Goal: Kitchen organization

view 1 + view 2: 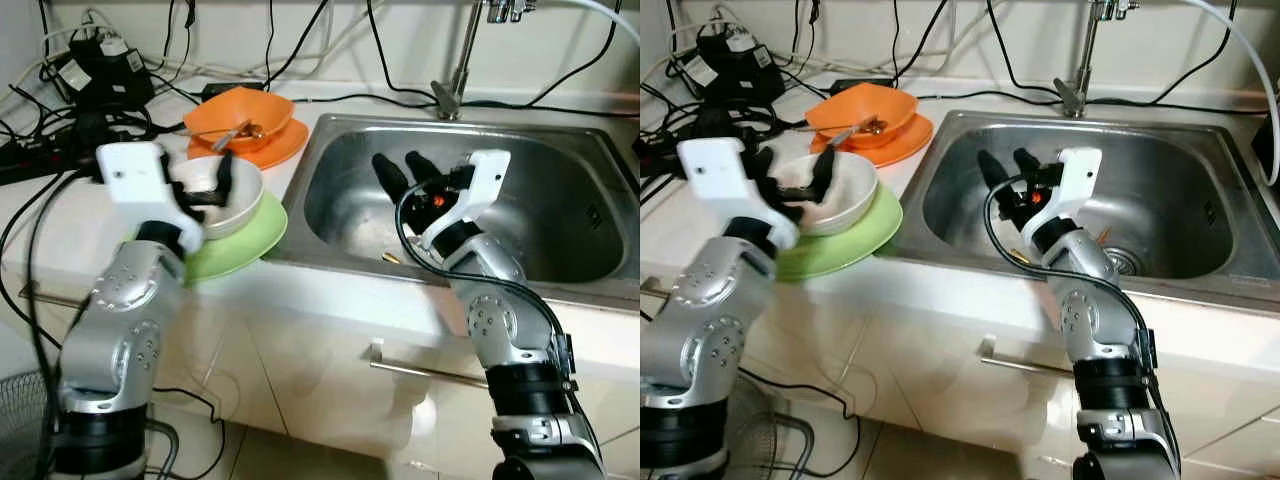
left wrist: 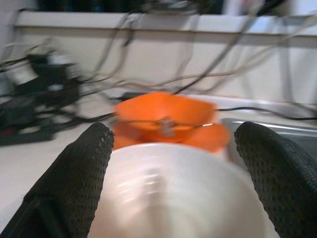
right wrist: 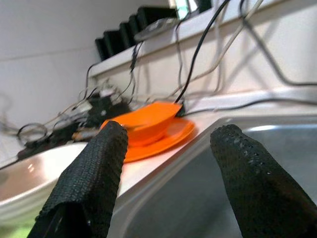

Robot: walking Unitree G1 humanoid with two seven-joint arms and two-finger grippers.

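Looked brushed and dully reflective: steel sink (image 1: 560,200), with a shinier chrome tap (image 1: 455,70) at its back edge. Seemed smooth glossy plastic: orange bowl (image 1: 240,115), orange plate (image 1: 285,145), green plate (image 1: 245,245). Gleamed like glazed ceramic: white bowl (image 1: 240,195). Showed matt black, knobbly-textured fingers (image 3: 94,173) on right pincer (image 3: 168,168). Appeared satin silver metal on both arms; pale, smooth, faintly glossy desk (image 1: 50,230).

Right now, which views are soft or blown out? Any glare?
Left wrist view: motion blur throughout, white bowl washed out, orange bowl smeared. Right wrist view: fingers sharp, background cables soft. Left eye view: mostly crisp, mild reflections on the sink steel, left gripper at the white bowl, right gripper over the sink.
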